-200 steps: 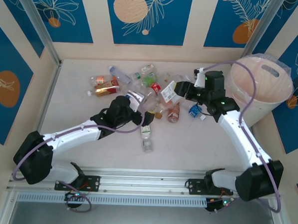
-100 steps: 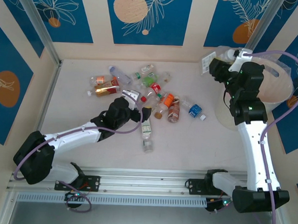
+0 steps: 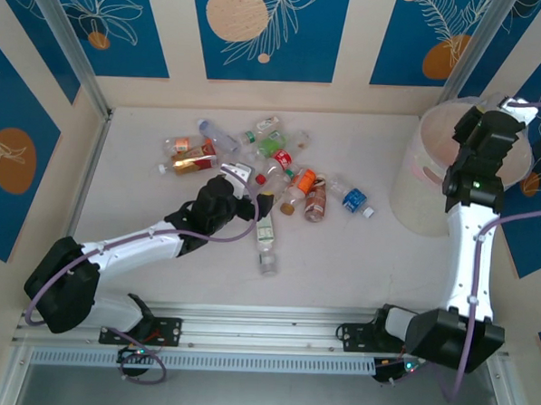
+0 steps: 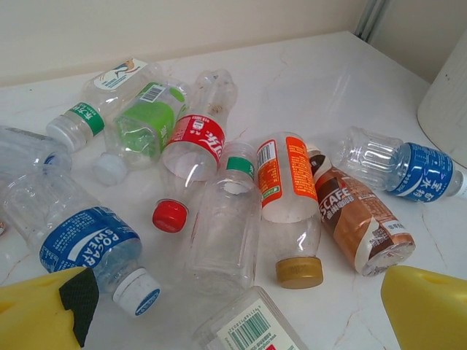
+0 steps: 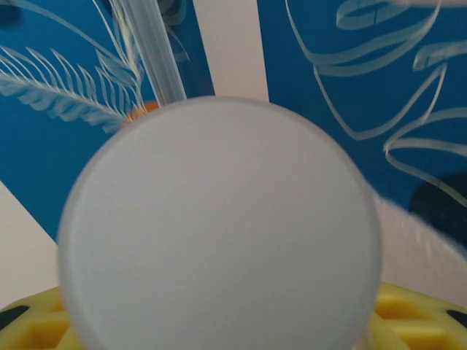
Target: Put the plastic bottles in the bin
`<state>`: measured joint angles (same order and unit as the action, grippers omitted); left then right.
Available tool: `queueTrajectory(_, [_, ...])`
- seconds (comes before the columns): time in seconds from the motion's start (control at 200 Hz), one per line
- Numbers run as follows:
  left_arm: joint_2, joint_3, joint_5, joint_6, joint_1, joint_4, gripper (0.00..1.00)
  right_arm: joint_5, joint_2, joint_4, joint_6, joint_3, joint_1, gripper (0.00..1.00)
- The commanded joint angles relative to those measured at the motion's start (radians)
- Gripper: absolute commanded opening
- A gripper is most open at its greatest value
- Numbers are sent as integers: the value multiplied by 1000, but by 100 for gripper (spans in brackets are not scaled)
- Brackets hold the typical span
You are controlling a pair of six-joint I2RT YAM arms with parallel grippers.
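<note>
Over the bin (image 3: 414, 196) we see the right gripper (image 3: 478, 132) pinching a bottle (image 5: 219, 226) with a pale round end. Our left gripper (image 4: 233, 321) stands spread wide, low above the other bottles (image 4: 219, 219), which lie in a heap on the desk (image 4: 306, 73), to the left of the bin.

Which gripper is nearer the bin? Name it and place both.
Right. The right gripper hangs over the bin; the left gripper is well off, by the plastic bottles.
</note>
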<state>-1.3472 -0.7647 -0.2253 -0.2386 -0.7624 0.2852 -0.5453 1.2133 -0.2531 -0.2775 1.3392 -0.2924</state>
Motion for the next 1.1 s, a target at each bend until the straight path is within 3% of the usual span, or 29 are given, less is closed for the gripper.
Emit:
queueTrajectory(0.0, [-4, 10, -24, -27, -5, 28, 100, 112, 40, -107, -43, 21, -17, 0])
queueTrajectory(0.22, [-4, 16, -44, -34, -3, 26, 100, 236, 122, -196, -35, 59, -19, 5])
queueTrajectory(0.475, [-13, 16, -55, -41, -4, 29, 100, 576, 180, -297, -67, 127, 1, 10])
queueTrajectory(0.725, [-19, 16, -57, -46, -2, 22, 100, 621, 222, -296, -79, 141, 13, 11])
queueTrajectory(0.875, [-19, 16, -71, -59, 1, 16, 100, 574, 259, -296, -78, 142, 12, 26])
queueTrajectory(1.095, [-10, 1, -136, -170, 8, -138, 100, 623, 343, -305, -71, 169, 11, 34])
